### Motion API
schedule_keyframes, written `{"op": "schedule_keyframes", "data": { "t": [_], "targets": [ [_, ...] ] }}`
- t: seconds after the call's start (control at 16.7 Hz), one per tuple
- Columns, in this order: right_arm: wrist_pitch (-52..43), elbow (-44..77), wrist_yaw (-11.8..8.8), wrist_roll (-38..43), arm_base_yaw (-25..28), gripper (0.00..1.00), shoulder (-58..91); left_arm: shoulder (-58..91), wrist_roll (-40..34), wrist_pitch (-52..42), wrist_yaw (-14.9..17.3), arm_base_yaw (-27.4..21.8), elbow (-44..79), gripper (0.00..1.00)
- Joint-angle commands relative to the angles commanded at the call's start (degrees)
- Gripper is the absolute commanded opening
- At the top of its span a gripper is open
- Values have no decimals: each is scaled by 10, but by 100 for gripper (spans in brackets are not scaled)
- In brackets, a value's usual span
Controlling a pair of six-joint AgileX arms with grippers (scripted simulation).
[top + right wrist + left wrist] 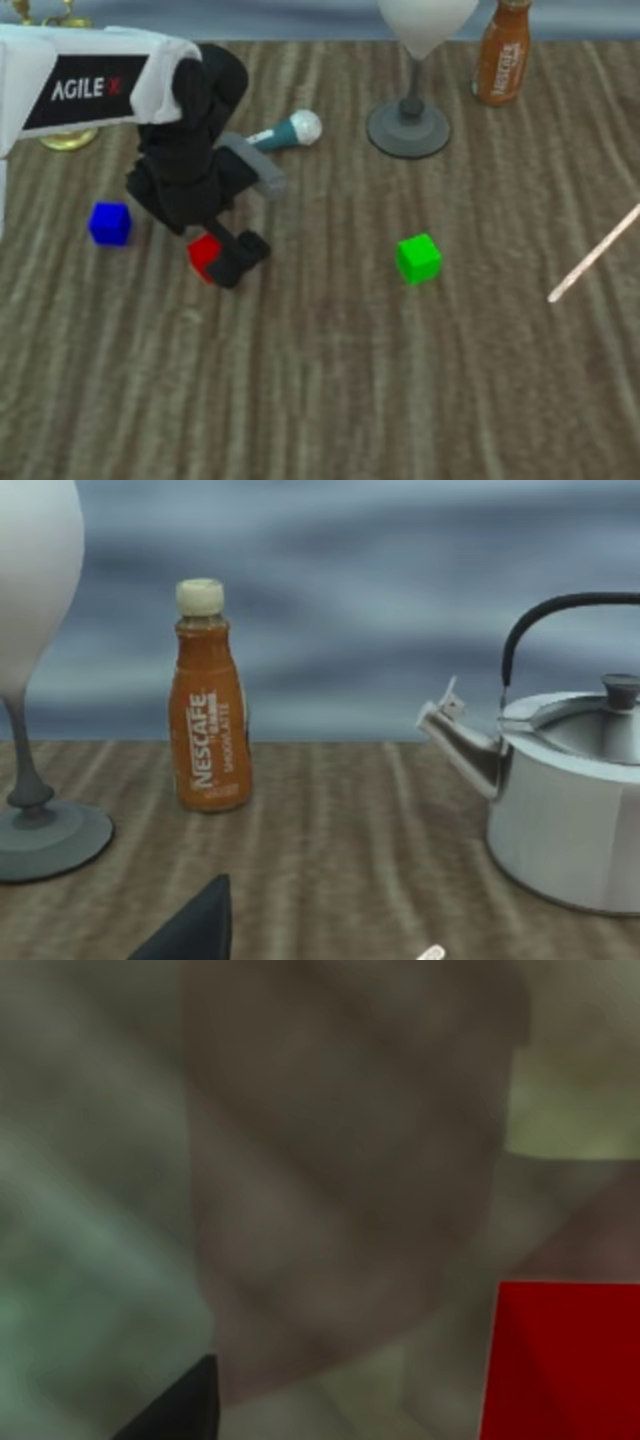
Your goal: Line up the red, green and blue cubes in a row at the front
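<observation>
Red cube [203,255] sat on the table [330,380] left of centre, with the left claw [236,262] lowered right beside it; the left wrist view showed the same cube [565,1360] close up next to one dark finger [180,1405], but whether the fingers were parted or pressed on the cube could not be told. Blue cube [110,223] lay near the left edge, apart from the red one, and the green cube [418,257] lay well off to the right of centre. Behind the left arm lay a teal microphone [287,131], beside a wine glass [412,115] and a brown bottle [503,52] at the rear. Right claw itself was out of the top view; its wrist view faced the bottle [208,705] and a kettle [565,800].
</observation>
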Motion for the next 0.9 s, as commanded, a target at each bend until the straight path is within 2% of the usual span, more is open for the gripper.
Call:
{"op": "schedule_keyframes", "data": {
  "t": [0.78,0.9],
  "targets": [
    [0,0,0,0,0,100,0,0,0,0,0,0,0,2],
    [0,0,0,0,0,100,0,0,0,0,0,0,0,0]
  ]
}}
